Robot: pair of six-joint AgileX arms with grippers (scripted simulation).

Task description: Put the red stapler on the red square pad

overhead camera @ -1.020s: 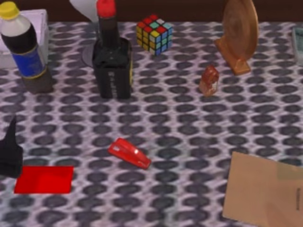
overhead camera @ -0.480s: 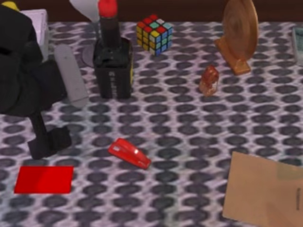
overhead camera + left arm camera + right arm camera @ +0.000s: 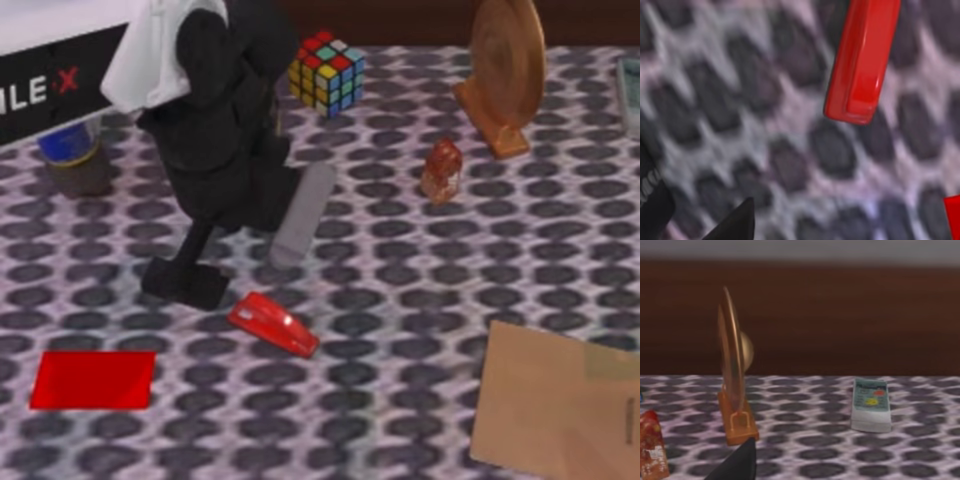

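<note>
The red stapler (image 3: 273,324) lies slantwise on the patterned cloth near the middle front, and it shows in the upper middle of the left wrist view as a glossy red wedge (image 3: 862,60). The red square pad (image 3: 93,379) lies flat at the front left, apart from the stapler; one corner of the pad (image 3: 954,216) shows in the left wrist view. My left gripper (image 3: 235,270) hangs open just behind and left of the stapler, touching nothing, one dark finger (image 3: 185,280) low and one grey finger (image 3: 303,212) raised. My right gripper is outside the top view; one dark fingertip (image 3: 740,462) shows, holding nothing.
A Rubik's cube (image 3: 327,72), a wooden disc on a stand (image 3: 505,80) and a small amber figure (image 3: 441,170) stand at the back. A tan cardboard sheet (image 3: 560,405) lies front right. A small white packet with a green label sits far right. A blue-labelled bottle (image 3: 72,150) is partly hidden behind my left arm.
My left arm has swung in from the left edge towards the middle and now covers the black bottle. The stapler and the pad have not moved.
</note>
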